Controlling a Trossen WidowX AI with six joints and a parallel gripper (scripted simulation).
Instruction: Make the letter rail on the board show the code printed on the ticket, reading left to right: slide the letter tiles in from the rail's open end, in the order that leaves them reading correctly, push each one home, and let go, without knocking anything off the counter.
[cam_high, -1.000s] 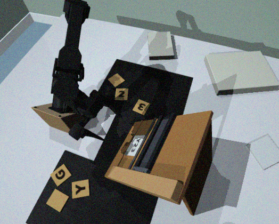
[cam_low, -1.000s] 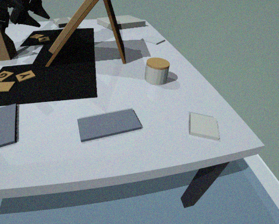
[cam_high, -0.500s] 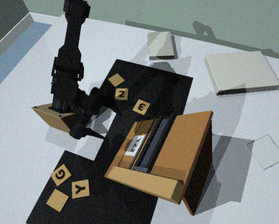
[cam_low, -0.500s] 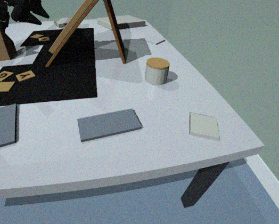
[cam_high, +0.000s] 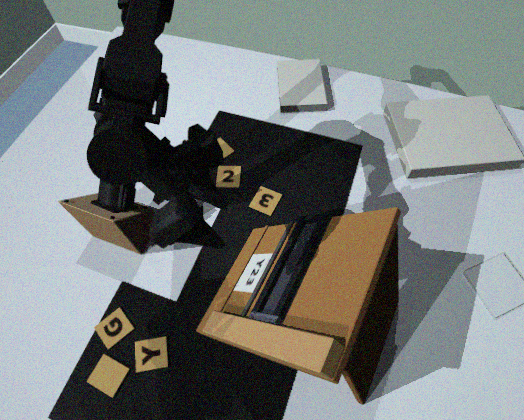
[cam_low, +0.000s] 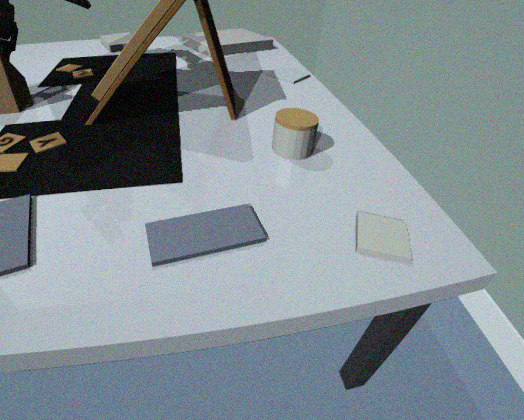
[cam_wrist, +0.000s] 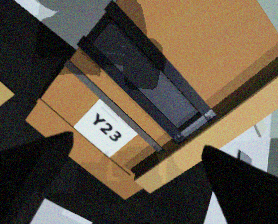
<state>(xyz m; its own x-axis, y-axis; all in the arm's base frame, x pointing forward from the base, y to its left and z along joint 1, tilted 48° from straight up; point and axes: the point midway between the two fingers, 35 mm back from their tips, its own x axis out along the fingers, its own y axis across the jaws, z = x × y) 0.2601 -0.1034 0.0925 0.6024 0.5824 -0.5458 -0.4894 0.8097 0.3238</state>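
The end effector (cam_high: 220, 226) (cam_low: 80, 3) (cam_wrist: 139, 145), seen in the top view, is released and holds nothing, over the black mat (cam_high: 320, 160) (cam_low: 145, 150) beside the tilted board (cam_high: 345, 255) (cam_low: 145, 45) (cam_wrist: 215, 55). The 3 tile (cam_high: 265, 201) lies flat near the board's upper end, with the 2 tile (cam_high: 228, 176) just beyond it. The Y tile (cam_high: 151, 354) (cam_low: 48, 142) and G tile (cam_high: 114, 327) (cam_low: 10, 141) lie across the mat. The rail (cam_high: 295, 270) (cam_wrist: 150, 82) holds no tile; its end by the wooden lip (cam_high: 270, 340) (cam_wrist: 220, 135) looks stopped, so I judge the other end open. That makes the order 3, then 2, then Y, and the step in hand fetching the 3. Come straight down over it, turn the fingers square to two opposite edges, and keep them off the 2

The exterior view shows the board leaning, so a tile should be matched to its slope before entry. Press along the rail, not into it

In the wrist view the ticket (cam_wrist: 105, 128) reads Y23, and the fingers stand wide apart with only the board beyond them. Keep each letter upright like the ticket's, push until it meets the stop, then open and back away squarely
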